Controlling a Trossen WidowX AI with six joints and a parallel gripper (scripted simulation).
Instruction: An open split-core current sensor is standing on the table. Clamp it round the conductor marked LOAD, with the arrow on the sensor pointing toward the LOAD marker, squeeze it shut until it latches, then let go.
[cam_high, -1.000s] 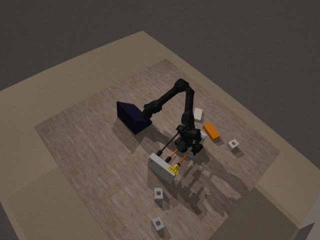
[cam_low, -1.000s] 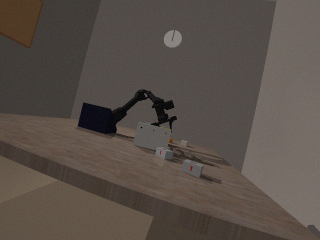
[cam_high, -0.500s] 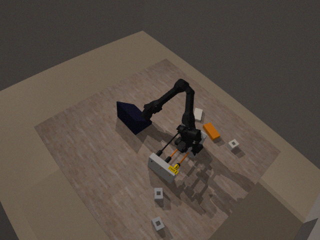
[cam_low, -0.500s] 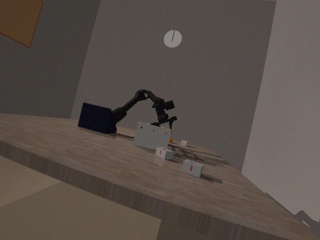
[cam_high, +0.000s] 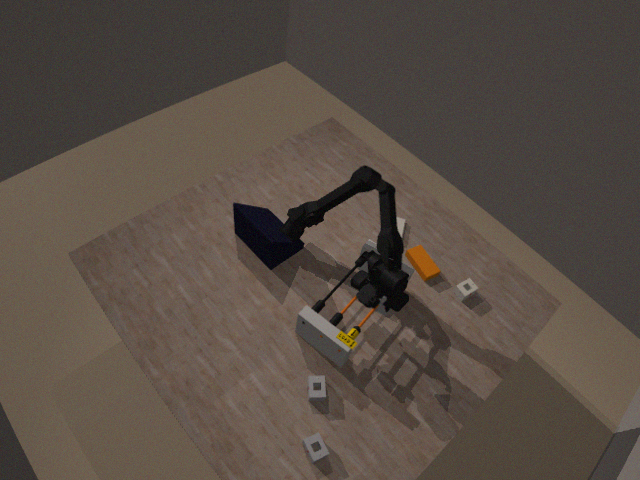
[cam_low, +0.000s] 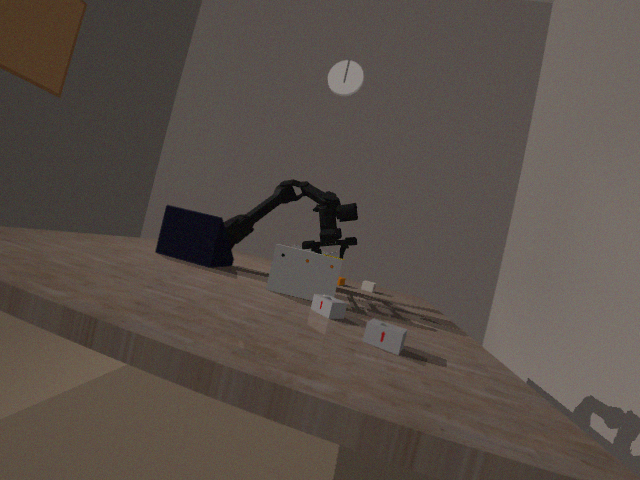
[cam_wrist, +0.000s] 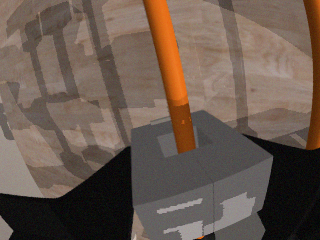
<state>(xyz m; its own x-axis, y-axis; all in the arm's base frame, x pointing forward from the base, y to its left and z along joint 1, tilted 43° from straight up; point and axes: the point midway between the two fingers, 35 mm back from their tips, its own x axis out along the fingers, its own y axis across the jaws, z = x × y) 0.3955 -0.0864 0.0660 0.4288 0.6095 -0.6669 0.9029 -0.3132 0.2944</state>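
Note:
In the wrist view the grey split-core sensor (cam_wrist: 200, 183) sits round an orange conductor (cam_wrist: 166, 60), which runs through its square opening. My gripper (cam_wrist: 179, 146) (cam_high: 376, 298) (cam_low: 330, 249) is shut on the sensor, with a black finger on each side. A second orange conductor (cam_wrist: 308, 40) runs at the right edge. In the top view the conductors (cam_high: 366, 317) span from under the gripper to a white end block (cam_high: 321, 335). The yellow LOAD marker (cam_high: 347, 337) is on that block. The arm hides the sensor in the top and exterior views. I cannot see its arrow.
A black conductor (cam_high: 336, 286) runs parallel on the left. Three spare white sensors (cam_high: 316, 386) (cam_high: 315, 446) (cam_high: 466, 287) stand on the table. An orange block (cam_high: 422, 262) lies behind the arm and a navy box (cam_high: 261, 232) holds the arm's base.

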